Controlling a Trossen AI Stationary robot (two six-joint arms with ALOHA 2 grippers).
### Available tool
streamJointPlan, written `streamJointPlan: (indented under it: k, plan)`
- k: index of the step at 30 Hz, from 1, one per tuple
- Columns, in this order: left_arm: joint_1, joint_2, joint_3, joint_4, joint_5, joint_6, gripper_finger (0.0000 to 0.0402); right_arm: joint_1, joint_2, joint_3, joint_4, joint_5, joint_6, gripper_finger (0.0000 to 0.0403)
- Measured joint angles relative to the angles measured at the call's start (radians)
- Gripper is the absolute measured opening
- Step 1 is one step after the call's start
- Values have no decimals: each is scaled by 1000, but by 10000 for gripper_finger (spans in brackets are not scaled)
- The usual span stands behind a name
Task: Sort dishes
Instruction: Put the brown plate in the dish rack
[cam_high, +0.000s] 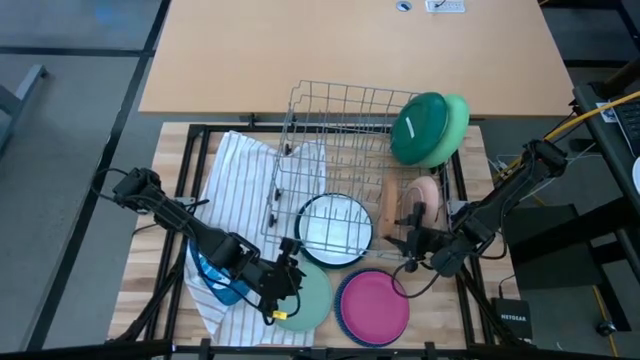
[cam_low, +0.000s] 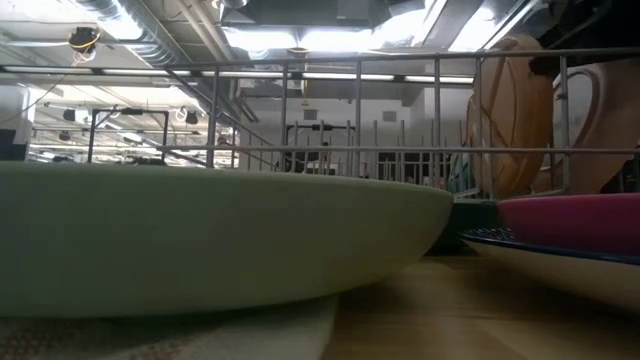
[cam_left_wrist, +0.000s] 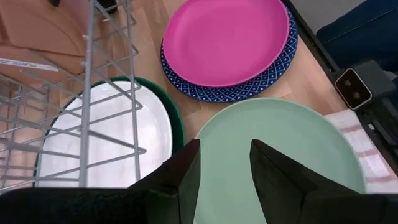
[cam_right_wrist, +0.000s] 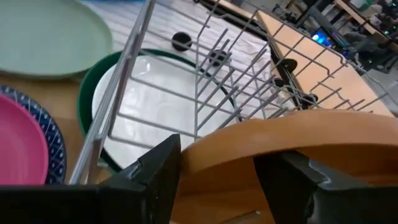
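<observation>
1. high view: the wire rack (cam_high: 345, 150) holds a tan plate (cam_high: 392, 202) and a peach dish (cam_high: 428, 192) on edge; green bowls (cam_high: 430, 128) lean on its far corner. most dishes are still unsorted.
2. low view: the sage plate (cam_low: 200, 235) lies flat.
3. left wrist view: my left gripper (cam_left_wrist: 225, 171) is open over it.
4. right wrist view: my right gripper (cam_right_wrist: 217, 168) straddles the tan plate's upright rim, open.

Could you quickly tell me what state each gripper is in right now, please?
Left gripper: open, over the light green plate, holding nothing.
Right gripper: open, its fingers either side of the tan plate standing in the wire rack.
</observation>
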Motion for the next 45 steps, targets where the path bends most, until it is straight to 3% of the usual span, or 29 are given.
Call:
streamJointPlan:
  k: [8,19,29,45]
  plan:
    - [3,38,0,-3,2,8,129,0,0,96,-214,-83,106,202]
    - [8,69,0,-2,1,9,129,0,0,133,-333,-201,267,202]
    - [8,69,0,-1,1,9,129,0,0,141,-348,-201,284,202]
    - [7,69,0,5,1,9,129,0,0,360,-704,-318,368,202]
